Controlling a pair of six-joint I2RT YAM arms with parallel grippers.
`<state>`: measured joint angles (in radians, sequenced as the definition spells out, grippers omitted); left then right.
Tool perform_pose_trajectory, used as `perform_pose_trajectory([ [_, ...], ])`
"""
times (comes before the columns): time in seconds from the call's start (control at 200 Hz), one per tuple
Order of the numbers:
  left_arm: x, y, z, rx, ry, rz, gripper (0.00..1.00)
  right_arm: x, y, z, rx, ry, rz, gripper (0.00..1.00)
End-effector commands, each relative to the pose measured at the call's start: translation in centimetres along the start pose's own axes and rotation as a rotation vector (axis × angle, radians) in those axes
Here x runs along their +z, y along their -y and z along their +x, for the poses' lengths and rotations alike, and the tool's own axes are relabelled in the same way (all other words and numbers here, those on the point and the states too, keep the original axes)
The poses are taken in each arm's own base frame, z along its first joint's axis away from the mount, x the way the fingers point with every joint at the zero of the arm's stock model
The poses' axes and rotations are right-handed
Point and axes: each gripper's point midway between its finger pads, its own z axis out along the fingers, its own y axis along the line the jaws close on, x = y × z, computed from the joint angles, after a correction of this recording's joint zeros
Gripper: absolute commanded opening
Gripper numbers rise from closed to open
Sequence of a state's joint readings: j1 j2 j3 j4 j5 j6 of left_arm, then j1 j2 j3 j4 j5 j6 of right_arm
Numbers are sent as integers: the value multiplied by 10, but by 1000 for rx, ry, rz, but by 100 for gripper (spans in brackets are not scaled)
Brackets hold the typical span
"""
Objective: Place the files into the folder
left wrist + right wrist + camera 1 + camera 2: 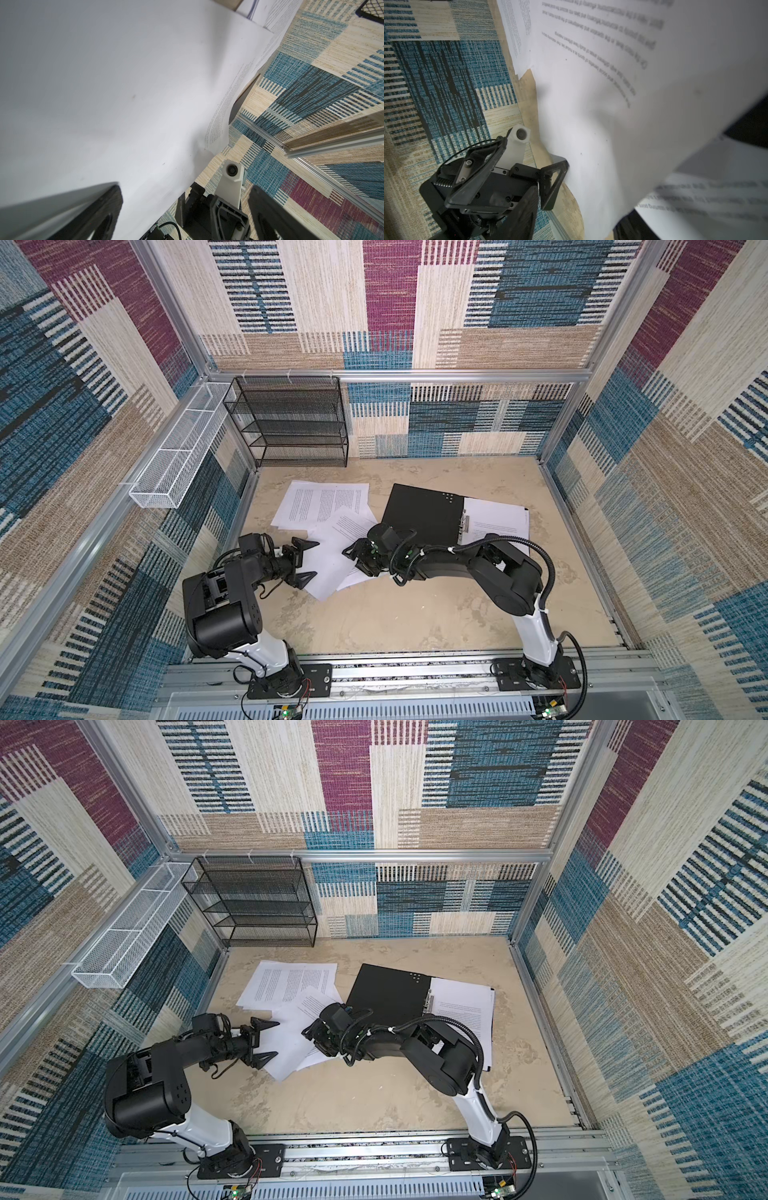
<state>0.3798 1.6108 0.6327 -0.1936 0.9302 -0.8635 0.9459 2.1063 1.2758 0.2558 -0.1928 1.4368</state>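
Right gripper (pixel 355 561) on printed sheet (pixel 328 576) left of open folder (pixel 424 514); not clenched yet. Left gripper (pixel 316 558) spread wide at sheet's edge. Pinch one sheet only, lift gently.

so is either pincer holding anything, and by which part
left pincer stands wide open at the edge of the nearest sheet, gripping nothing. right pincer is down on that sheet; it has not pinched it yet
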Motion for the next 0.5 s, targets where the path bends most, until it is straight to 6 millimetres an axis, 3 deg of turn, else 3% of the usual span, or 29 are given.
perform_pose_trajectory([
  [0.0,-6,-80,-7,-129,120,-334,100,4,-18,-3,35,26,-77,58],
  [0.095,-6,-80,-7,-134,119,-331,100,6,-15,-4,49,31,-73,53],
  [0.17,-6,-79,-7,-134,120,-327,100,9,-10,-4,66,35,-61,39],
  [0.371,-6,-76,-8,-135,115,-314,100,16,-6,-2,80,20,-46,15],
  [0.496,-7,-53,-10,-91,98,-255,100,11,-14,-5,29,39,-37,0],
])
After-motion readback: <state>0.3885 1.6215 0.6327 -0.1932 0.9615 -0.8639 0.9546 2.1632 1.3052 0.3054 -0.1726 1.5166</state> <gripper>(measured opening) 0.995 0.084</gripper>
